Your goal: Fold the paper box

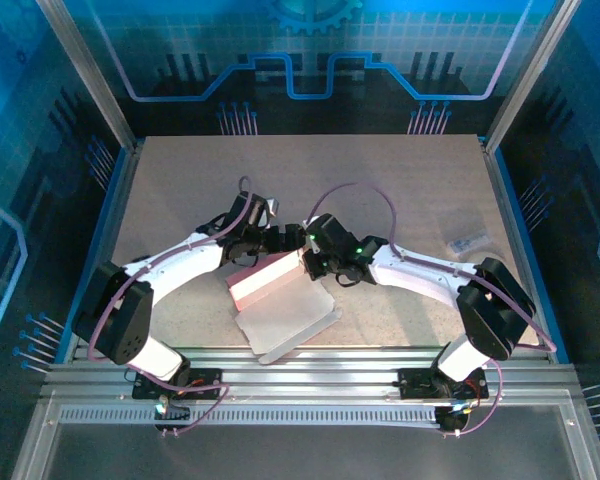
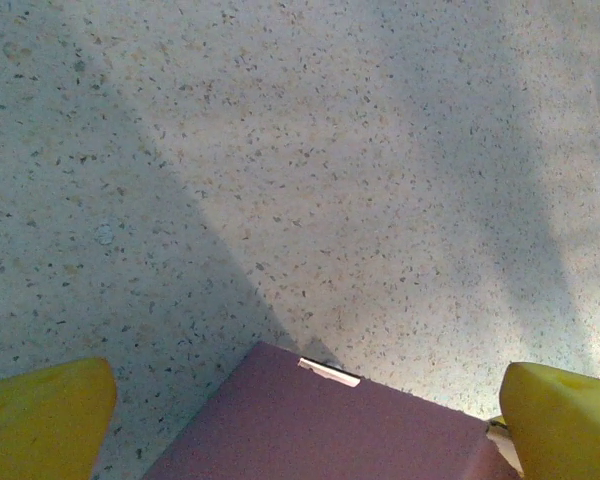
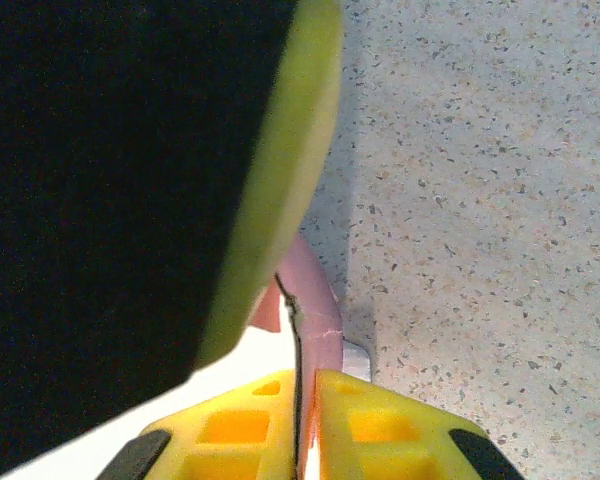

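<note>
Left claw spread wide, pink box panel between its fingers, unclamped, right claw pinched shut on the box's thin upright edge, box on table directly beneath both claws

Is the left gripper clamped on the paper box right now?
No, the left gripper has its yellow fingers wide apart, with the paper box lying between them ungripped.

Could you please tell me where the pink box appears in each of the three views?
Top: box at the centre of the table, between the arms' tips.
Left wrist: bottom centre, between the open left fingers.
Right wrist: lower centre, its pink edge pinched by the right fingers.
Shared landmark: the speckled table.
</note>
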### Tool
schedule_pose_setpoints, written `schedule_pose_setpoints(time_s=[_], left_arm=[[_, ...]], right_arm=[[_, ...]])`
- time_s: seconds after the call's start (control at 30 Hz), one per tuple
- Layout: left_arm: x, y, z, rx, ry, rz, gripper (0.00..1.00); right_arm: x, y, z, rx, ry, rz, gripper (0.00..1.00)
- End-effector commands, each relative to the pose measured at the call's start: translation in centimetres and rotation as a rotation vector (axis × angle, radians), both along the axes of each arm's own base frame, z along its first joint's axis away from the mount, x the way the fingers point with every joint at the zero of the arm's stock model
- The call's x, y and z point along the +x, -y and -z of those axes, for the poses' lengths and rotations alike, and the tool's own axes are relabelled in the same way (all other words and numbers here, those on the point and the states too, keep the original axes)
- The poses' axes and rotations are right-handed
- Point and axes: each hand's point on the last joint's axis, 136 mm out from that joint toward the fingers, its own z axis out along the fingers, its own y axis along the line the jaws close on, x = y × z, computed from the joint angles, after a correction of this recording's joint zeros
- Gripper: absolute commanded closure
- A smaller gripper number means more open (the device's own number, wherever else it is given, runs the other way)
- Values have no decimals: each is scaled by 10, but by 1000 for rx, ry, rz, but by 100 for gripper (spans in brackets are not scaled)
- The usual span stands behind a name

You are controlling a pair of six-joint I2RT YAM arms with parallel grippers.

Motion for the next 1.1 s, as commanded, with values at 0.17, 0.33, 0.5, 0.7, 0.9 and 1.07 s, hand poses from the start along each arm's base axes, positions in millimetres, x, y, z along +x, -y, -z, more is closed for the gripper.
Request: schedule_pose_setpoints(time_s=[0.17,0.33,0.5,0.7,0.9,1.07], left_arm=[[-4,-10,23,44,-15,-66,2],[-8,-6,26,60,-2,-73,2],[-13,-7,30,54,-3,-84,2],[-15,-12,33,69,-1,-101,2],[-17,-13,30,50,20,-103,2],[-17,-13,35,59,11,-96,2]], right_arm=[[-13,-11,-7,79,-21,-39,87],[-16,-10,3,69,-37,-35,87],[-21,-8,16,21,-38,-22,87],[-23,-9,23,-9,-25,-11,87],[-21,-9,18,3,-21,0,86],[-22,-11,12,32,-22,-4,83]])
